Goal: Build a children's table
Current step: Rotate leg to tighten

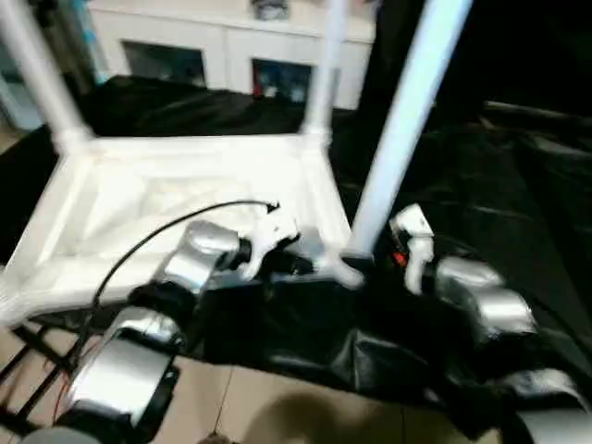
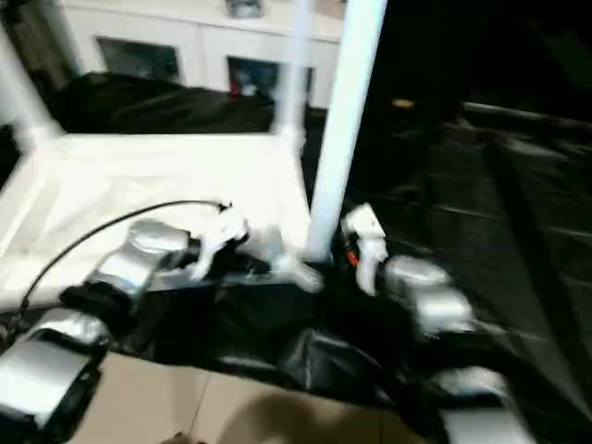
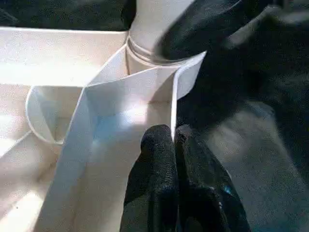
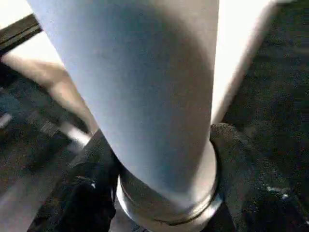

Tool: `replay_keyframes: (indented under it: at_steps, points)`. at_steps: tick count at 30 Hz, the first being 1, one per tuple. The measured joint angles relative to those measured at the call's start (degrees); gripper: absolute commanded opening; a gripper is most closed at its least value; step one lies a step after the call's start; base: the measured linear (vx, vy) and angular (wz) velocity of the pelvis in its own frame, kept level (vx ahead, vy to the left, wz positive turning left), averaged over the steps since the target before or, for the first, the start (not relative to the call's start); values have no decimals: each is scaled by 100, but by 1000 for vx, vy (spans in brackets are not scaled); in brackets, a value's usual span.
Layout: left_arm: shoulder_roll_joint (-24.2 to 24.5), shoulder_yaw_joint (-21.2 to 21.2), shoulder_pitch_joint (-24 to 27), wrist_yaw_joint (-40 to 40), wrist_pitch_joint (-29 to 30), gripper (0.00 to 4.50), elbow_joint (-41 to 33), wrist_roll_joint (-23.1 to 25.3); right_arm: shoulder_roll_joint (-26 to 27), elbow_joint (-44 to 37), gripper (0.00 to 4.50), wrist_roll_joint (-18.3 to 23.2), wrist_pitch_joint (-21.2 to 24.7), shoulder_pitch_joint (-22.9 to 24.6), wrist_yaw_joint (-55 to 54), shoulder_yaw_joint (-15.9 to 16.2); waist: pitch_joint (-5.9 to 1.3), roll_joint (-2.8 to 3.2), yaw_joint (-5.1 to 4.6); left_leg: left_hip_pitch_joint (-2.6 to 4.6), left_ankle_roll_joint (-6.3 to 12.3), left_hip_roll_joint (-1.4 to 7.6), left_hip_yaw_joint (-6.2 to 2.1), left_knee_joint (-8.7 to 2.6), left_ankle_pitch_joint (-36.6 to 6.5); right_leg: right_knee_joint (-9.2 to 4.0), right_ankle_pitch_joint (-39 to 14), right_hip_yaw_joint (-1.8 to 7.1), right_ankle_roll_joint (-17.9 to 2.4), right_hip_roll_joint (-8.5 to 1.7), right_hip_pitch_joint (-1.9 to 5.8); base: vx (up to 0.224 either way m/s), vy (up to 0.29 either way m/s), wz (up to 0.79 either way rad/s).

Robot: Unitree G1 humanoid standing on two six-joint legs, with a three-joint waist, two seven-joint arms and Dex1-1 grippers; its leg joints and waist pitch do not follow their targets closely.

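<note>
The children's table (image 1: 166, 203) lies upside down on a black cloth, ribbed underside up. Three white legs stand in its corner sockets: back left (image 1: 37, 65), back right (image 1: 324, 74) and front right (image 1: 398, 120). My left gripper (image 3: 173, 137) is shut on the thin rim wall right beside the front right socket. My right gripper (image 4: 164, 183) is closed around the base of the front right leg (image 4: 145, 87), one black finger (image 4: 87, 188) on each side of its collar. Its fingertip (image 3: 207, 24) also shows against the leg in the left wrist view.
A white cabinet (image 1: 231, 46) with glass-fronted compartments stands behind. The black cloth (image 1: 481, 185) spreads to the right and drops over the near edge to a beige floor (image 1: 259, 407). A black cable (image 1: 157, 236) arcs over my left forearm.
</note>
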Motion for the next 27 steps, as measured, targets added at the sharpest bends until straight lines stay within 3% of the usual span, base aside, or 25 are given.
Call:
replay_keyframes:
  at_steps: [7,8,12,13,16,20,27]
  points:
    - [-411,187,-140,981,232,0,217,37,652,692,253,5,-340,-448,-1822,-408,-1,4,-92,-2,0,0,-4,-6,0,2,11,-2,-18,1,-4,0,0,0]
    - [-416,190,-145,995,232,0,218,37,689,736,309,5,-422,-458,-1895,-420,-1,5,-96,-3,0,0,-4,-6,0,2,16,-2,-25,1,-4,0,0,0]
    - [-459,167,-172,981,221,0,217,40,732,896,329,14,-530,-606,-1937,-512,-2,7,-96,-12,1,-2,-3,-14,-2,-7,13,-2,-22,1,-6,0,0,0]
    - [-458,152,-173,950,206,0,217,41,693,899,357,-1,-530,-606,-1858,-502,-2,7,-85,-13,1,-2,-3,-17,-3,-9,12,-2,-22,1,-6,0,0,0]
    - [-421,123,-173,865,131,0,217,43,473,882,372,-126,-545,-588,-1390,-272,0,8,-71,-16,3,-2,-2,-19,-3,-10,12,-2,-22,1,-9,0,0,0]
    - [-392,62,-171,646,55,0,217,43,-27,680,372,-254,-653,-375,-553,23,2,7,-6,-19,3,-2,-1,-17,-3,-11,12,-3,-22,1,-11,0,0,0]
    - [-312,-60,-166,239,-110,0,216,44,-1019,-88,372,-34,-442,246,1127,118,9,17,146,-21,5,1,1,-8,-2,-10,13,-2,-22,0,-6,0,0,0]
